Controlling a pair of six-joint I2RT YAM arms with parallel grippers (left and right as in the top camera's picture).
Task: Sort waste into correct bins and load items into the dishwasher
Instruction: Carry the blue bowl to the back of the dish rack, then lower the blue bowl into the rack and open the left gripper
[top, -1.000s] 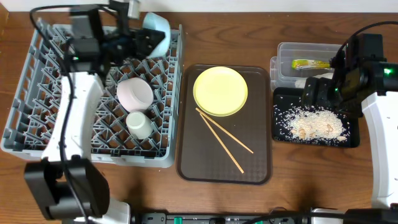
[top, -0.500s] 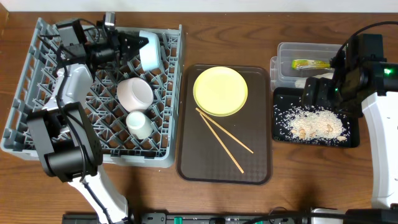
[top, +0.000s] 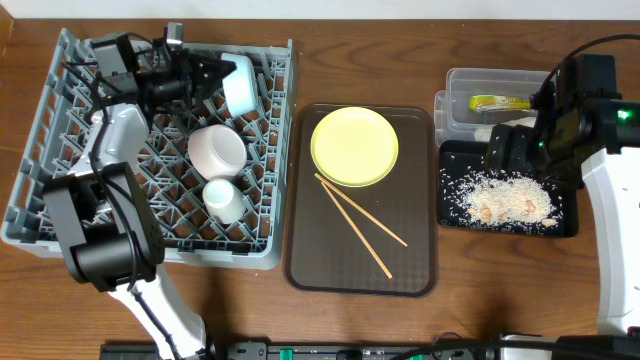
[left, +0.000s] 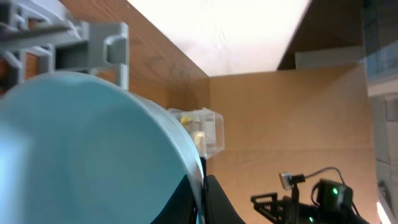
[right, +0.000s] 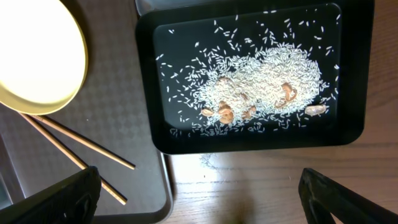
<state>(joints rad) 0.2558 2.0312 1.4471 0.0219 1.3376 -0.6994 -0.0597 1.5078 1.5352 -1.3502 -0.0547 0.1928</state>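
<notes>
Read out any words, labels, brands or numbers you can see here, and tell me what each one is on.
No text is legible in any view.
Snack wrapper in the clear tub: any print is too small and blurred to read.
Yellow plate, light blue bowl: no markings visible.

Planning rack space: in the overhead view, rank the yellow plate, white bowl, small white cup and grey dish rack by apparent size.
Largest to smallest:
1. grey dish rack
2. yellow plate
3. white bowl
4. small white cup
</notes>
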